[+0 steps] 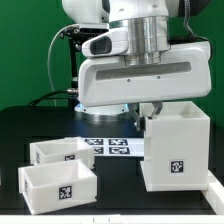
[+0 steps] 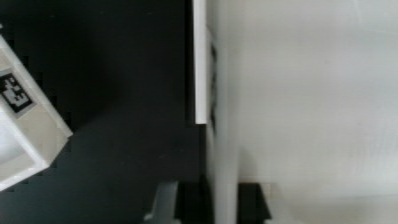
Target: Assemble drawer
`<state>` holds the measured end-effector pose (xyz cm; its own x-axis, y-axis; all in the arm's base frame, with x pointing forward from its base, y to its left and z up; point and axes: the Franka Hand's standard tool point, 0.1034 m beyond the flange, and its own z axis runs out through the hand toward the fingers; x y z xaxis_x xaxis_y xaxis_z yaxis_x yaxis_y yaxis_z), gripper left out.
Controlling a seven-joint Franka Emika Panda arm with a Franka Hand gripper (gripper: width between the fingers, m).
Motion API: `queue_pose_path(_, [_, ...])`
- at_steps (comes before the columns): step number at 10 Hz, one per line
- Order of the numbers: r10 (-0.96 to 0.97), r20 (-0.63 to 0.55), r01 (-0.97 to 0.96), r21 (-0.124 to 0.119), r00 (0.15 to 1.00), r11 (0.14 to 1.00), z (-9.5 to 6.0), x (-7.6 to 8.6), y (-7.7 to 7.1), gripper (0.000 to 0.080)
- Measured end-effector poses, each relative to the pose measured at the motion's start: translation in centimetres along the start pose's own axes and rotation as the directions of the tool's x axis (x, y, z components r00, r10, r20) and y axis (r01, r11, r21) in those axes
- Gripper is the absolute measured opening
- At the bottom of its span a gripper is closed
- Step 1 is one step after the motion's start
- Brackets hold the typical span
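Smooth, boxy white plastic casing (image 1: 176, 148) stood on the black worktop (image 1: 15, 130) at the exterior view's right, the shallow rear tray (image 1: 58, 152) and front tray (image 1: 58, 186) well apart from it, near the marker board (image 1: 108, 147). Both views showed dark fingers (image 2: 173, 203) either side of the casing's thin wall, clenched on it.

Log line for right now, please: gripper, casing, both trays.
parts: separate | gripper: straddling casing wall, clenched | casing: upright, exterior view's right | near tray, far tray: loose, outside casing, exterior view's left
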<state>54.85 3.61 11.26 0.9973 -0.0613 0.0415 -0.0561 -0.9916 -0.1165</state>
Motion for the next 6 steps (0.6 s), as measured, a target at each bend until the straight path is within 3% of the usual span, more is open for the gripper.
queue_pose_path(2, [0.013,0.005,-0.013,0.001,1.000,1.000,0.3,0.8,-0.1,0.0037])
queue_pose_path(6, [0.023,-0.026,-0.024,-0.011,0.999,1.000,1.2,6.6,-0.5,0.0038])
